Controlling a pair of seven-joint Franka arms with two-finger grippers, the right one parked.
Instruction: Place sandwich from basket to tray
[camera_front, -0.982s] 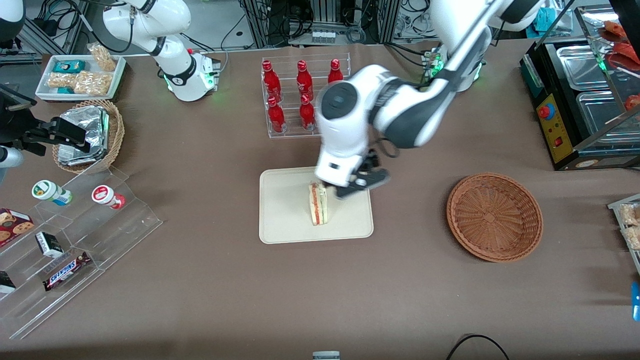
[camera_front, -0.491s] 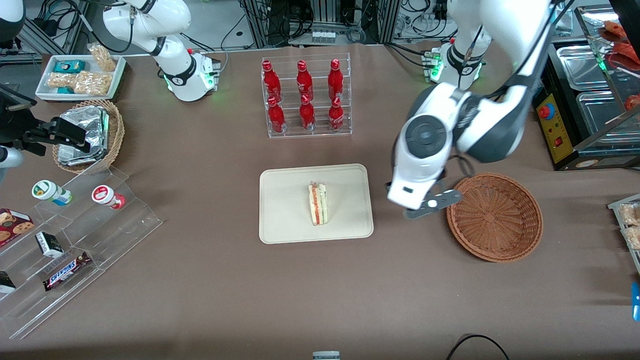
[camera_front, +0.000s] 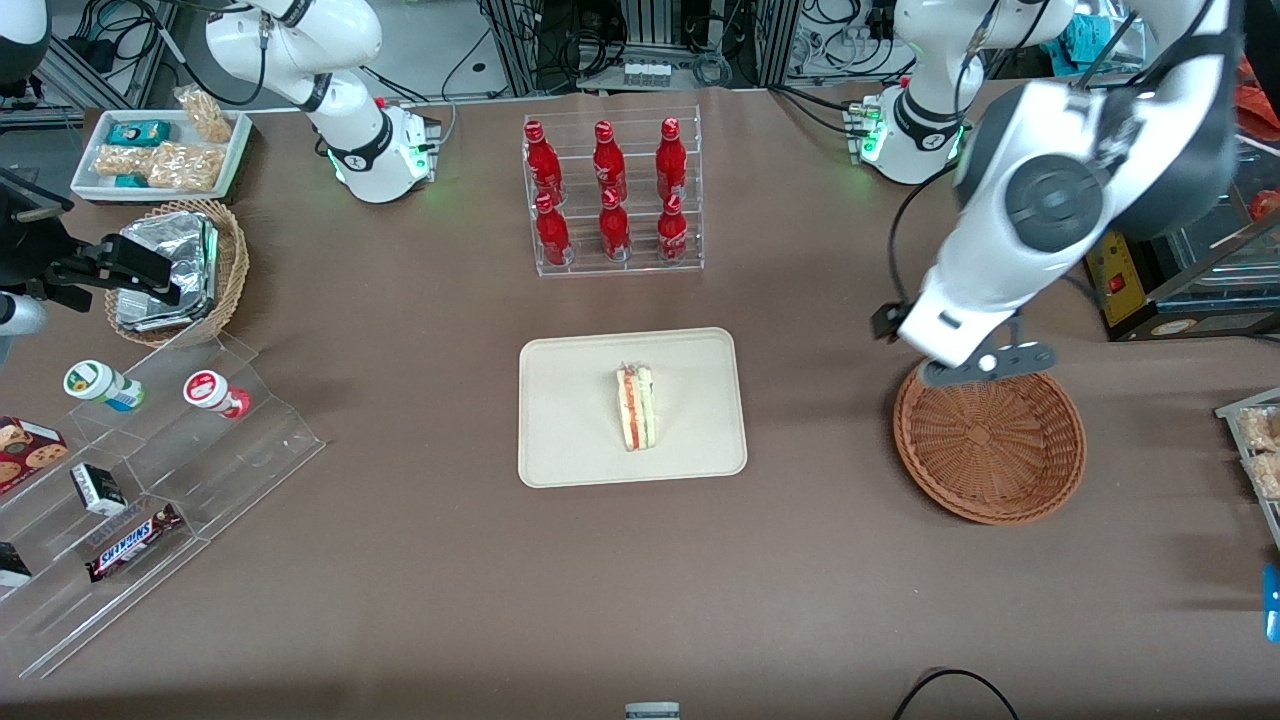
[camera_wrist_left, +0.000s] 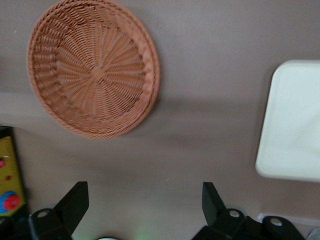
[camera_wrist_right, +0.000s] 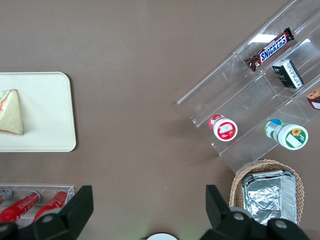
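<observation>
The sandwich (camera_front: 636, 407), a wrapped white wedge with red and green filling, stands on its edge in the middle of the cream tray (camera_front: 570, 440). It also shows in the right wrist view as the sandwich (camera_wrist_right: 11, 112) on the tray (camera_wrist_right: 50, 115). The reddish-brown wicker basket (camera_front: 988, 435) is empty and lies toward the working arm's end of the table. My left gripper (camera_front: 985, 362) hangs above the basket's rim that is farther from the front camera. In the left wrist view the gripper (camera_wrist_left: 144, 192) is open with nothing between its fingers, and the basket (camera_wrist_left: 94, 67) and a corner of the tray (camera_wrist_left: 295, 125) show.
A clear rack of red bottles (camera_front: 610, 195) stands farther from the front camera than the tray. A black appliance (camera_front: 1160, 200) sits at the working arm's end. Toward the parked arm's end are a tan basket with foil packs (camera_front: 180, 270), a stepped acrylic stand (camera_front: 150, 480) and a white snack tray (camera_front: 160, 155).
My gripper has left the sandwich on the tray and swung toward the working arm's end, ending above the basket's rim. The sandwich has not moved.
</observation>
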